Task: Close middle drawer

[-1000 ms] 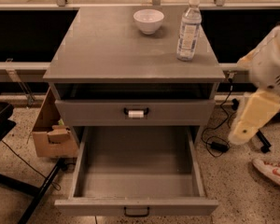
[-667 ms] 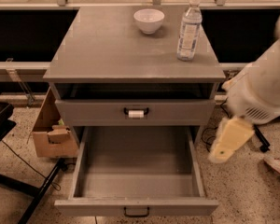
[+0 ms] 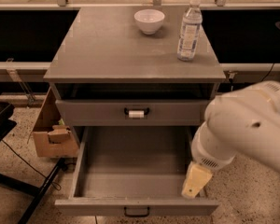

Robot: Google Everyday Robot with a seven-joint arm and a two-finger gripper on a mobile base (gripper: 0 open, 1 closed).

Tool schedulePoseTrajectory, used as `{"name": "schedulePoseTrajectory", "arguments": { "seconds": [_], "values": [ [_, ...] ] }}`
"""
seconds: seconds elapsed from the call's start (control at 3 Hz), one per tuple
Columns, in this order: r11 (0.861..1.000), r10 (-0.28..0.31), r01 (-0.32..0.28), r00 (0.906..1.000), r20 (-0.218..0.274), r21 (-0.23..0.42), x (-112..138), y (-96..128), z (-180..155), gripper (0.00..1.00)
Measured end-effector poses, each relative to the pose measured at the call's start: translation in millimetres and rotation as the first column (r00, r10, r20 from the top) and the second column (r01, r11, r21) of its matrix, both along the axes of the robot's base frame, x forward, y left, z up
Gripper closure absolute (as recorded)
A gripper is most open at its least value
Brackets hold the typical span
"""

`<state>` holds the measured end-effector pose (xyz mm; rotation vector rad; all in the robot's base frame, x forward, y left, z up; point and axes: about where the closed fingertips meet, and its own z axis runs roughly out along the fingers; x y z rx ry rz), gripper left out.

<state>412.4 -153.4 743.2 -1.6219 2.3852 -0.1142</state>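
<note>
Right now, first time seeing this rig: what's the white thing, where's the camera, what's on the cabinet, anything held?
There is one camera, looking down at the front of a grey cabinet; where it is mounted isn't known. The white bulk at right is the robot's arm. Its yellowish tip is the gripper, hanging over the front right corner of the pulled-out middle drawer. Nothing is visibly held. On the cabinet top stand a white bowl and a water bottle. The drawer above has a white tag on its handle. A cardboard box stands left of the cabinet.
</note>
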Motion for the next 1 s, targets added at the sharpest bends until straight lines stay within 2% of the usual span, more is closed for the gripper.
{"name": "schedulePoseTrajectory", "arguments": {
  "seconds": [0.33, 0.67, 1.0],
  "values": [
    [1.0, -0.019, 0.017, 0.9956, -0.091, -0.018, -27.4, 9.9, -69.3, 0.19],
    [0.999, -0.046, 0.046, 0.987, -0.154, -0.008, -51.6, 16.3, -112.1, 0.41],
    [0.994, -0.076, 0.09, 0.9748, -0.21, 0.058, -68.2, 24.6, -139.6, 0.64]
  ]
}}
